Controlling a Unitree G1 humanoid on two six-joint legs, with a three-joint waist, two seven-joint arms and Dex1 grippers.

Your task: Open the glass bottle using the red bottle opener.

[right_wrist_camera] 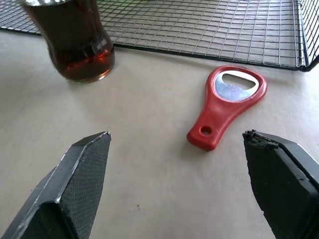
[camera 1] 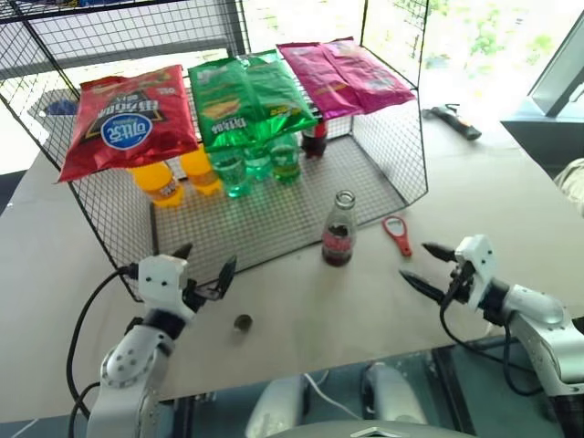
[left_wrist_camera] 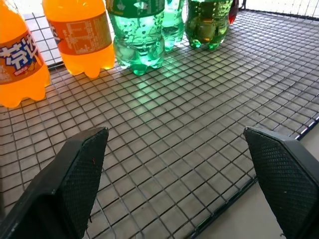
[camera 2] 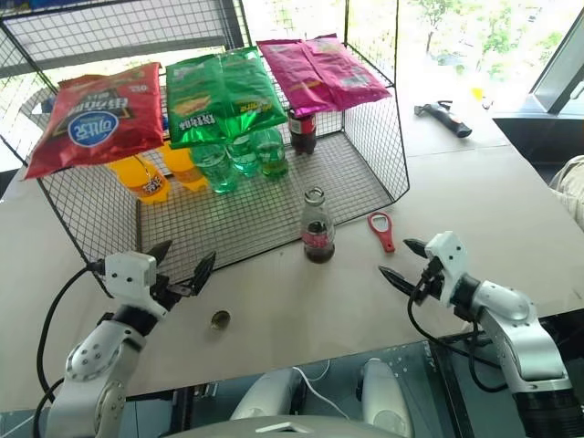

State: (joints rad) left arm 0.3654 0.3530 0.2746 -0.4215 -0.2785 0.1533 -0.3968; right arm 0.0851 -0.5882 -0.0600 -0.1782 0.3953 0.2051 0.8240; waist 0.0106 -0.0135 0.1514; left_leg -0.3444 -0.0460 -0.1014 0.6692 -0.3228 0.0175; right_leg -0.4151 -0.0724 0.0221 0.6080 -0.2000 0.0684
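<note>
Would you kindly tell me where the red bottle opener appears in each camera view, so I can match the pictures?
Left eye view: red bottle opener lies flat on the table, right of the glass bottle.
Right eye view: same spot, again right of the bottle, near the wire rack's front corner.
Left wrist view: not in this picture.
Right wrist view: it lies ahead between the open right tool's fingers, ring head toward the rack.
Shared landmark: the glass bottle.

Bright daylight from the windows [camera 1: 493, 36] behind washes out the far background; nearby surfaces stay sharp.
</note>
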